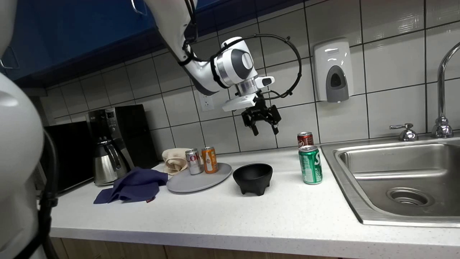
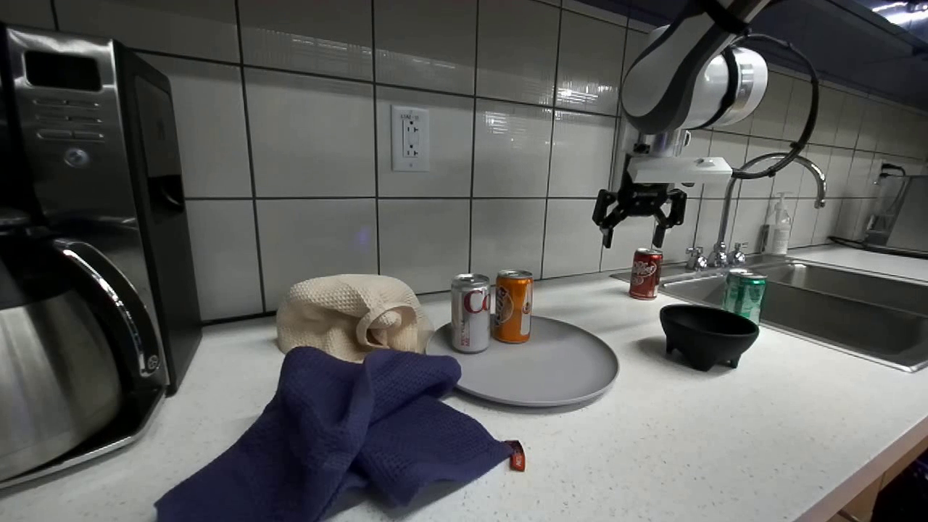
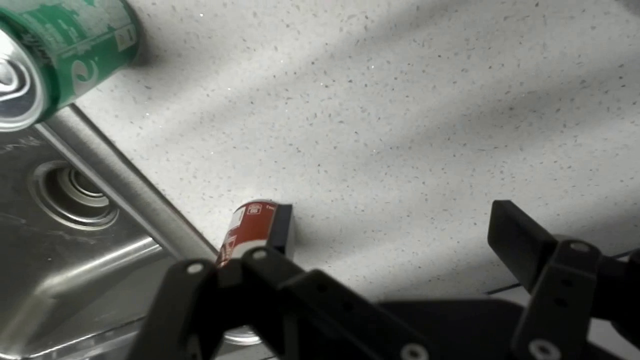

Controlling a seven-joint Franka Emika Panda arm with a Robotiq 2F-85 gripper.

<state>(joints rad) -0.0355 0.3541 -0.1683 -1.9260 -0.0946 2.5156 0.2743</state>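
My gripper (image 1: 266, 132) (image 2: 632, 243) (image 3: 392, 225) hangs above the counter near the tiled wall, its jaws wide apart and nothing between them. Closest to it stands a dark red can (image 1: 304, 139) (image 2: 644, 275) (image 3: 250, 225); in the wrist view one finger partly covers it, though a gap shows in an exterior view. A green can (image 1: 310, 167) (image 2: 744, 293) (image 3: 85, 40) stands upright beside the sink. The black footed bowl (image 1: 253, 184) (image 2: 707, 341) sits on the counter below and in front of the gripper; its inside is dark.
A grey plate (image 1: 201, 185) (image 2: 544, 384) carries a silver can (image 1: 194, 163) (image 2: 470, 319) and an orange can (image 1: 210, 162) (image 2: 513, 312). Beside it lie a blue cloth (image 1: 134, 185) and a beige cloth (image 2: 319, 312). A coffee maker (image 1: 131, 133), steel sink (image 1: 345, 194) and faucet (image 1: 442, 90) flank the area.
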